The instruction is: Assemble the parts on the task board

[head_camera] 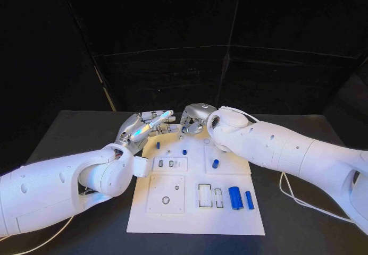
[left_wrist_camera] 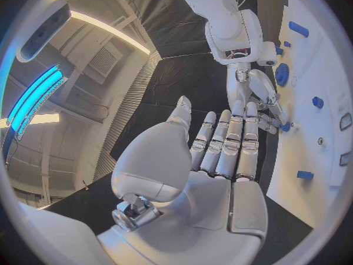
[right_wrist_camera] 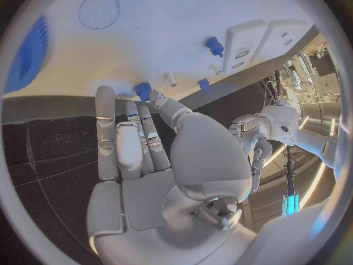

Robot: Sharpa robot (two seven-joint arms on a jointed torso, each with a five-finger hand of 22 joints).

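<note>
Up at the far edge of the white board point(head_camera: 153, 223), both hands are working close together. My right hand point(head_camera: 196, 118) is reaching down at the board's far end; the right wrist view has its fingertips point(right_wrist_camera: 142, 92) touching a small blue peg point(right_wrist_camera: 143, 88) there, but I cannot tell whether it is pinched or only touched. My left hand point(head_camera: 147, 125) hangs just beside it with straight fingers point(left_wrist_camera: 228, 138) side by side and nothing in the palm, so it's released.

Risk first. Those two hands are almost touching over a crowded corner. If I bring the left one in now, I judge it could knock the right hand's fingers and tip that peg before it seats. A second blue peg point(right_wrist_camera: 213, 45) stands close by, and a stray finger could clip it too. The right forearm point(head_camera: 291, 151) also passes over part of the board, hiding what's under it, so I'd be placing half blind.

Now the recesses. Near the front edge, two blue cylinders point(head_camera: 235, 197) lie side by side to the right, beside rectangular pockets point(head_camera: 205, 195) that look unfilled. The oval slot point(head_camera: 166, 200) on the left plate looks unfilled as well. Another small blue piece point(head_camera: 215, 163) lies mid-board. Plenty left, I'd say.
</note>
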